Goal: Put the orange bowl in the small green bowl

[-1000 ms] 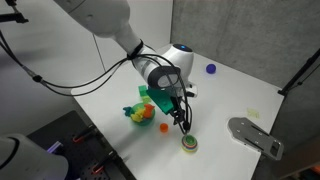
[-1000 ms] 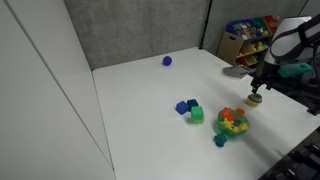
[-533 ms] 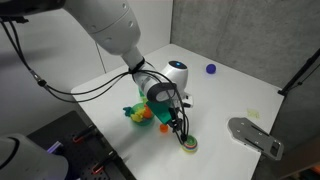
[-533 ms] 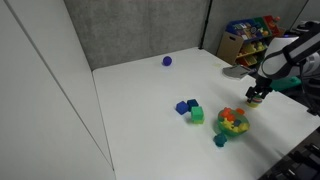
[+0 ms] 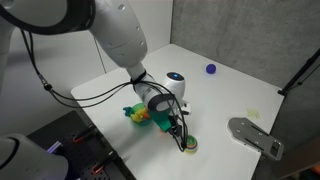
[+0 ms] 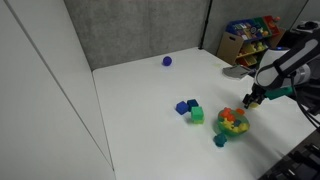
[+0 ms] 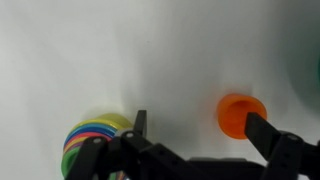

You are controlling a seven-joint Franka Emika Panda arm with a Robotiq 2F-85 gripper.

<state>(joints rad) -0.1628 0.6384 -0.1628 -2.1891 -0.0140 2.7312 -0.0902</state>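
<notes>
We find gripper (image 7: 200,125) open, low near bench edge. Orange bowl (image 7: 241,113) lies between jaws, off-centre, crowding one jaw. We judge sideways centring needed before closing.

Both exterior views reach me bright and evenly lit. The white table (image 5: 235,95) is close to washing out, with almost no texture left on it. Shadows on it are faint and soft-edged, so I read the light as diffuse, not a hard lamp. The grey wall (image 6: 140,30) behind is noticeably dimmer. These pictures are small and coarse, and little objects show only as smudges of colour. In the wrist view the surface is uneven, white broken by soft grey patches. The gripper (image 7: 200,128) is dark, soft-edged and out of focus at the bottom. The orange bowl (image 7: 240,112) looks strongly saturated, its rim blurred.
</notes>
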